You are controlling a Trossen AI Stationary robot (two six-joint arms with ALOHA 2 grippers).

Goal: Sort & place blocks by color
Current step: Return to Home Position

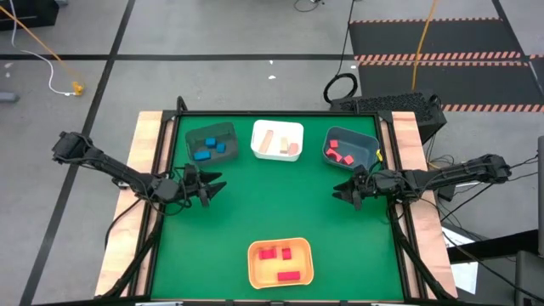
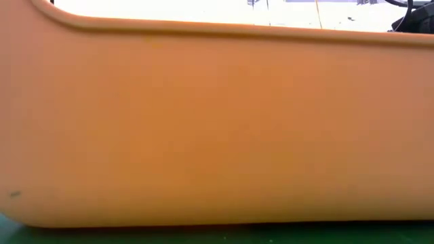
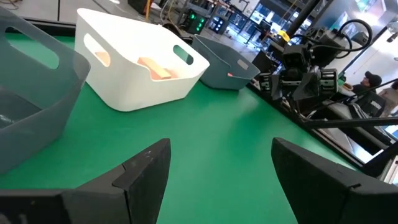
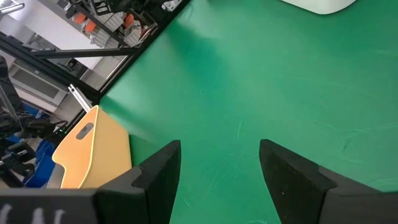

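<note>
At the middle of the counter's (image 1: 272, 204) near edge sits the yellow bin (image 1: 280, 242), holding three red blocks (image 1: 274, 253). Its orange wall (image 2: 217, 135) fills almost the whole low view.

Farther in, about halfway across the counter, the left claw (image 1: 214, 188) hangs near the left edge. Its fingers (image 3: 146, 168) are spread apart and hold nothing. The right claw (image 1: 342, 193) hangs opposite it near the right edge, fingers (image 4: 163, 163) likewise parted and empty. The two are well apart, with bare green surface between them.

Three bins stand in a row along the far edge:
- The left grey bin (image 1: 190, 136), near the far-left corner, holds the blue blocks (image 1: 208, 150).
- The white bin (image 1: 277, 125), in the middle, holds the tan blocks (image 1: 274, 143).
- The right grey bin (image 1: 353, 136), near the far-right corner, holds several pink-red blocks (image 1: 340, 153).

No block lies loose on the counter.
</note>
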